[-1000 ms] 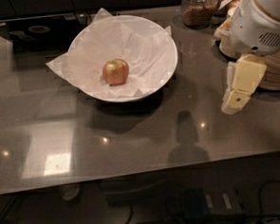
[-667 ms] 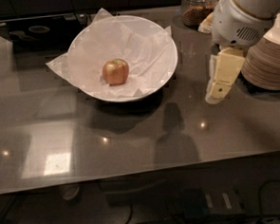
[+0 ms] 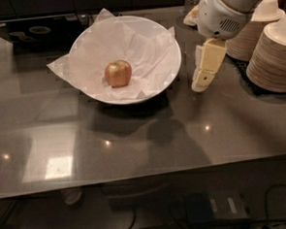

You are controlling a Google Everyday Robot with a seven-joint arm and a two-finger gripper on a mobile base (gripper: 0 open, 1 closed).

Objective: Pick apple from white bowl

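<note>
At three o'clock of the bowl (image 3: 177, 70), just outside its rim, my gripper (image 3: 200, 83) hangs empty; how wide it stands I cannot tell. Apple (image 3: 118, 73) sits mid-bowl on paper (image 3: 143, 43), untouched. Reaching over, lowering and grasping all remain.

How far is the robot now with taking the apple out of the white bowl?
Nothing is done yet: the apple lies untouched on the paper in the white bowl. In hand: the approach, with the gripper hanging just right of the bowl's rim, above the table. Left: move over the bowl, descend, grasp the apple, lift it out.
</note>
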